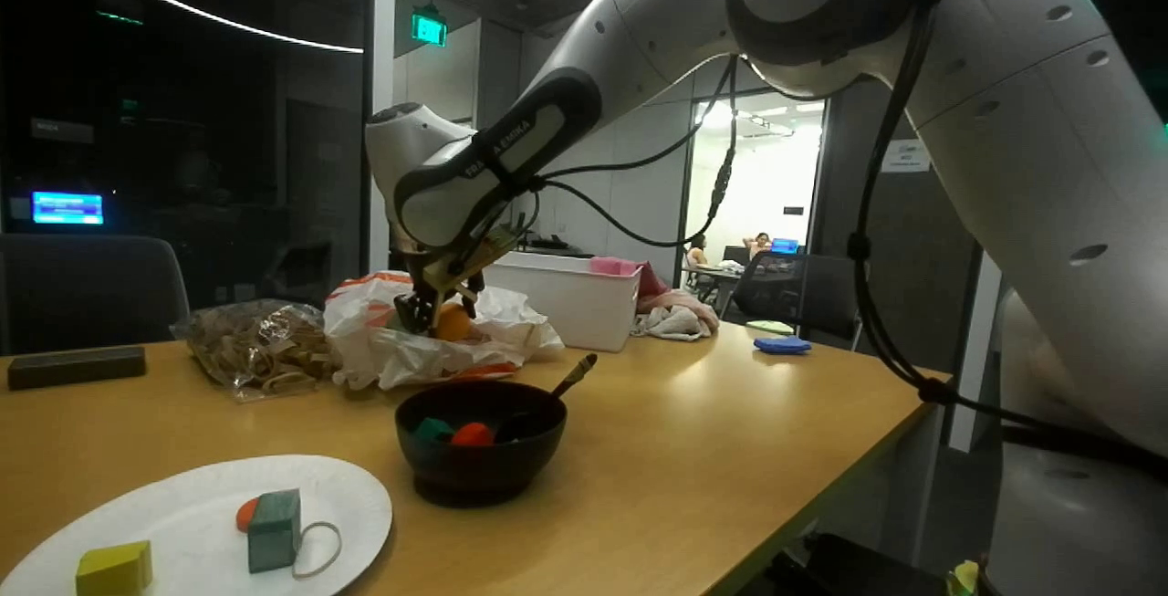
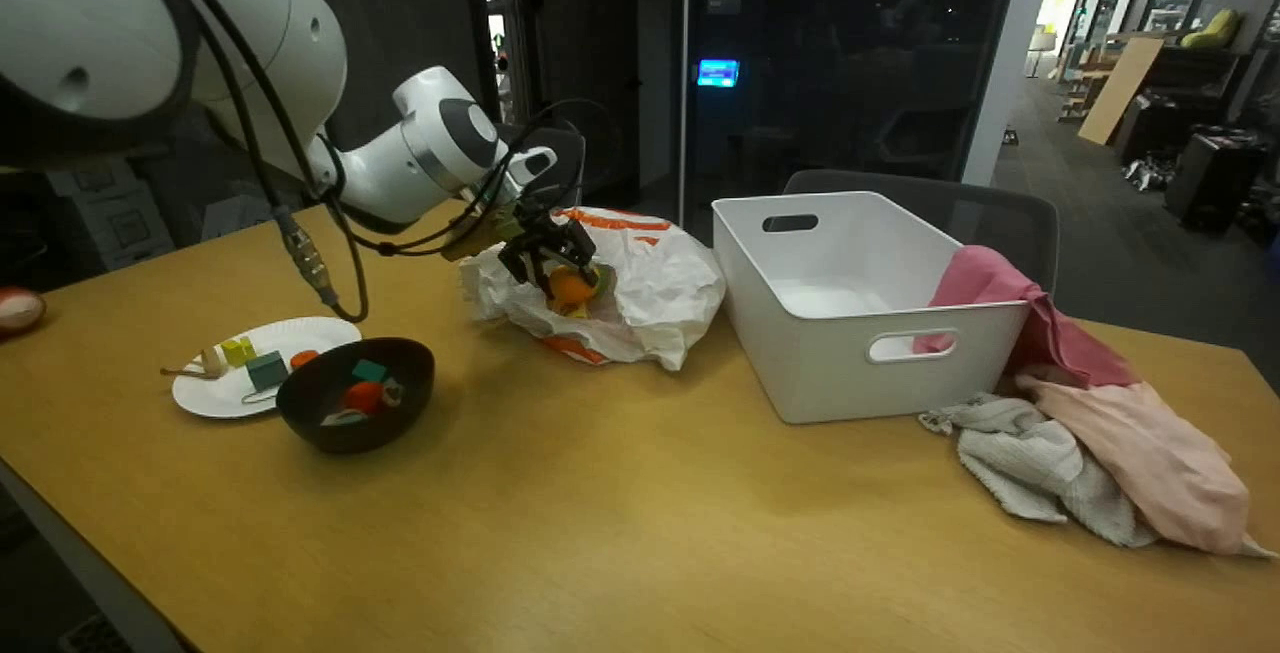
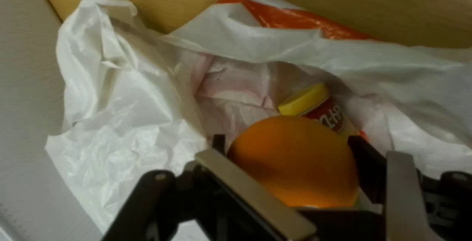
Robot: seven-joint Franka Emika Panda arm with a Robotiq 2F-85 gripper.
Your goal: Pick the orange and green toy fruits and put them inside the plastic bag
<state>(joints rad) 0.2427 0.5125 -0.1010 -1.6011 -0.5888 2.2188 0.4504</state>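
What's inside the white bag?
In the mouth of the white bag, the tool straddles an orange toy fruit. The fruit partly covers a yellow-capped container and something green, too hidden to name. The bag's folds hide anything deeper.

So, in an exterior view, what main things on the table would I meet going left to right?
In an exterior view: white plate, dark bowl, white plastic bag, white bin, grey cloth, peach cloth.
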